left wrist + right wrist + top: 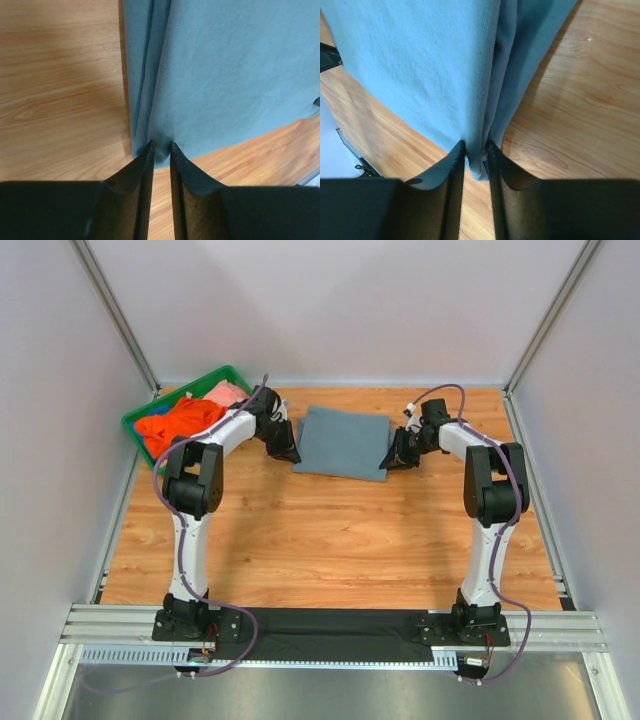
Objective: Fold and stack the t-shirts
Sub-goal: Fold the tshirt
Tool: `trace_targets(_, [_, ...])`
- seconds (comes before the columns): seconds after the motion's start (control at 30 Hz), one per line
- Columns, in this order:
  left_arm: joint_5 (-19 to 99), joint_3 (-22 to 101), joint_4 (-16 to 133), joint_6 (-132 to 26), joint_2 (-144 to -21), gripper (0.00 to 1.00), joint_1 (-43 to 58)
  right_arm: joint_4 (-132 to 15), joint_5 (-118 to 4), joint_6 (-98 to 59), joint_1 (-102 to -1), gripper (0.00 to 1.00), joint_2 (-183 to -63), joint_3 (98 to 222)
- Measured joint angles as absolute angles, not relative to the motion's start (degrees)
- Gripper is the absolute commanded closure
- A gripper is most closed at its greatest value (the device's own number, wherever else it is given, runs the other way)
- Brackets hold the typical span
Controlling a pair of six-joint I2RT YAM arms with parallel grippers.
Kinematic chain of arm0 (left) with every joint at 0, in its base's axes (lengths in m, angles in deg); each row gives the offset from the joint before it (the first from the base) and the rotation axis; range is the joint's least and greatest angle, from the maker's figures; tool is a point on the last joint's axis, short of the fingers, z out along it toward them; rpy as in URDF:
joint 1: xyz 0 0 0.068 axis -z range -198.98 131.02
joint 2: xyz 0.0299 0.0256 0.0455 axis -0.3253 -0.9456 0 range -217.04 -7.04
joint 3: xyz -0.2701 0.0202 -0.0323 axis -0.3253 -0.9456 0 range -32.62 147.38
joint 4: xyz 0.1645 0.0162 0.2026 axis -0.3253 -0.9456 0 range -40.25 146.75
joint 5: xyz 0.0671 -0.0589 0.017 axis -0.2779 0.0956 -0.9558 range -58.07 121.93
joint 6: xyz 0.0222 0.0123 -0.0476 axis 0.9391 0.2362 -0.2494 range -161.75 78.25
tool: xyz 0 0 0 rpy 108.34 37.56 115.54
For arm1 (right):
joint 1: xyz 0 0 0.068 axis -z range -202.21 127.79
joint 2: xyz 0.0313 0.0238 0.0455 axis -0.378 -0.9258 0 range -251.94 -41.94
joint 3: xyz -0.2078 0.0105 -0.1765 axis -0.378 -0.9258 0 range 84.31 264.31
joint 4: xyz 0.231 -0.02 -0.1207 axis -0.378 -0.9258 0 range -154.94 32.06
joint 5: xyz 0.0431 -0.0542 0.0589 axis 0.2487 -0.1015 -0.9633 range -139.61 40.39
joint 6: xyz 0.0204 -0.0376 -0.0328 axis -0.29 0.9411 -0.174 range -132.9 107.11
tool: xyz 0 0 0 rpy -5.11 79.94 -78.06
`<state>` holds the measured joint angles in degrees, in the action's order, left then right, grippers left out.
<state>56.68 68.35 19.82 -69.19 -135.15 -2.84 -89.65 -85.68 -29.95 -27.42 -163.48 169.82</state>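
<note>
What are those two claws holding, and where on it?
The folded grey-blue t-shirt: left gripper pinches its near left corner, right gripper its near right corner.

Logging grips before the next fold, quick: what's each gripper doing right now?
Left gripper: closed, pinching an edge of the grey-blue t-shirt.
Right gripper: closed, pinching the opposite edge of it.

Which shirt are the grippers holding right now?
The grey-blue shirt, folded flat on the table: the left gripper and right gripper each pinch one edge. The orange shirt and pink shirt lie bunched in the green bin.
</note>
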Motion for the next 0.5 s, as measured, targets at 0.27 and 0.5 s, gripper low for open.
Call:
trace_targets(0.27, [58.3, 64.8, 20.9, -69.6, -134.8, 1.0, -2.8, -88.7, -84.8, -29.7, -27.1, 1.0, -161.4, 166.6])
trace_targets(0.5, [59.6, 50.6, 22.3, -72.6, -125.9, 1.0, -1.9, -90.1, -83.8, -29.7, -26.9, 1.0, -154.0, 158.4])
